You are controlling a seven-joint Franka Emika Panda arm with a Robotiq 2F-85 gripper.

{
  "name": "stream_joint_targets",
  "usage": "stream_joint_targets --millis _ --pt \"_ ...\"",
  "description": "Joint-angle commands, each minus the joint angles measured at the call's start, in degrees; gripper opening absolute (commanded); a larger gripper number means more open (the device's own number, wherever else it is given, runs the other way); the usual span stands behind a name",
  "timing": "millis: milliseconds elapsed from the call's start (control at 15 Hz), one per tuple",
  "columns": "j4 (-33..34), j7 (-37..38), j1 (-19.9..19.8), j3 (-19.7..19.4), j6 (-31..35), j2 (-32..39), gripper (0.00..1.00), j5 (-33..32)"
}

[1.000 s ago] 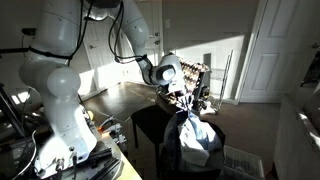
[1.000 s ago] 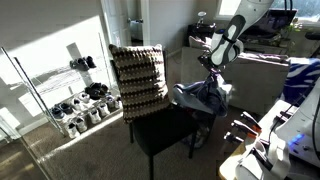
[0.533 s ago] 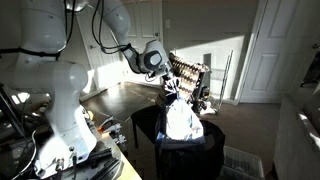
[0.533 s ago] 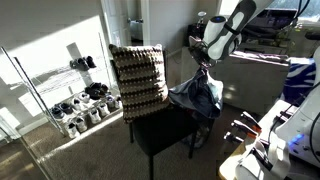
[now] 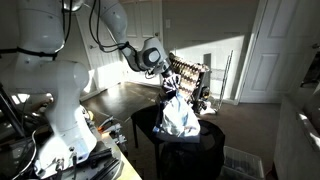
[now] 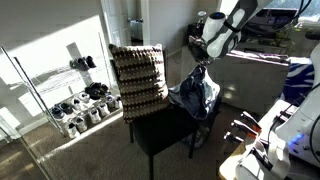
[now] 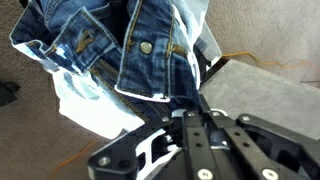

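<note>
– Fingers [image 7: 207, 128] first: how do they stand?

– Pressed almost together. The gripper [image 6: 203, 68] pinches a fold of the blue denim jeans [image 6: 197, 95] between the tips, and nothing else is in its hold.

– Where do the jeans sit against those fingers?

– They hang straight down from the tips in a bunched bundle, as both exterior views show [image 5: 180, 118]. In the wrist view the waistband [image 7: 110, 50] spreads just beyond the fingertips, with a round metal button [image 7: 147, 47] facing the camera and pale lining showing beside it.

– What lies underneath?

– Below the fingers is the black bin beside the chair. The lower end of the jeans reaches down to about its level at the edge; whether cloth and bin touch I cannot tell.

– And around it?

– The chair's brown-and-cream checked back cushion [image 6: 137, 78] stands upright, well off to one side of the fingers, across the seat from the jeans. Farther beyond that cushion, by the sunlit wall, a wire shoe rack [image 6: 75, 100] holds pairs of shoes, well apart from the gripper [image 5: 170, 86].
</note>
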Motion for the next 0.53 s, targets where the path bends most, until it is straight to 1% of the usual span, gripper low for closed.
stream_joint_targets --millis 0,200,467 --pt "0.4 2.8 0.5 -4.9 -0.5 -2.5 0.01 1.2" --pt "1.8 4.9 2.2 -10.4 -0.6 -2.6 0.01 0.9" --pt "2.4 7.7 4.7 -15.2 0.7 -1.1 0.01 1.3"
